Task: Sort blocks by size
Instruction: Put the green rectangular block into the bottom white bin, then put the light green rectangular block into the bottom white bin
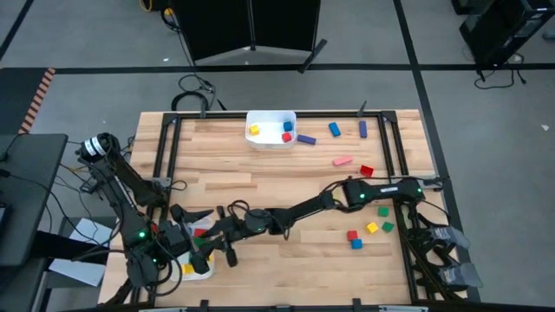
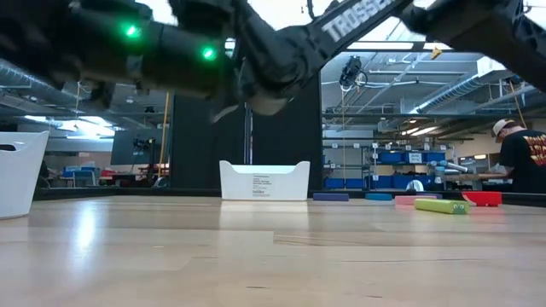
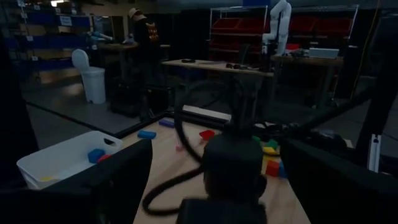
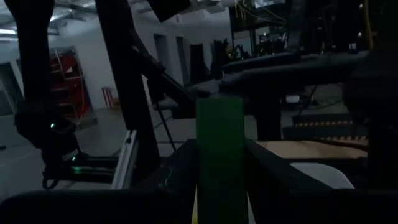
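On the wooden table [image 1: 286,186], the right gripper [image 1: 211,245] has its 2 fingers clamped on a green bar [image 4: 219,155] that stands upright between them. A white tray [image 1: 198,270] lies just beside and below this gripper at the left near corner. The left gripper [image 1: 178,234], jaws wide and empty, crowds the same spot, so the drop looks tight.

- The table's [image 1: 260,186] middle is bare wood, open from the far tray [image 1: 270,128] down to the right arm.
- The right arm [image 1: 303,208] lies stretched across the near half, barring passage from near to far.
- Both grippers crowd the near-left corner over the near tray [image 1: 199,269].
- Loose blocks [image 1: 368,227] dot the right side.
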Available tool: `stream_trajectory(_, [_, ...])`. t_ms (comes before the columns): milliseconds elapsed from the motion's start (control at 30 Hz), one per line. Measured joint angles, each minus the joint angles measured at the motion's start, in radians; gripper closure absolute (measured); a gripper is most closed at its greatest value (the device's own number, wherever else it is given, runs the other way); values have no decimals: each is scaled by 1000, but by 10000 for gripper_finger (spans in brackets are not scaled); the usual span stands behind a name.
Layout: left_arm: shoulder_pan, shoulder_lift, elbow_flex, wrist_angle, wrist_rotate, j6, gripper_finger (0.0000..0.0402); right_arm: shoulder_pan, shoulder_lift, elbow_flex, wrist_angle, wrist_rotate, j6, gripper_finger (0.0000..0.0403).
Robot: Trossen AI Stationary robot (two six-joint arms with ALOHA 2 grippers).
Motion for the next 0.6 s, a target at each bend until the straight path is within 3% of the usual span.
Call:
stream_trajectory(333, [0,0,0,-5,-1,1,40,-17,136,216,-112,-12,9,281])
stream_trajectory(600, [0,0,0,-4,-1,0,40,-23,139,221,-108,-43,9,218])
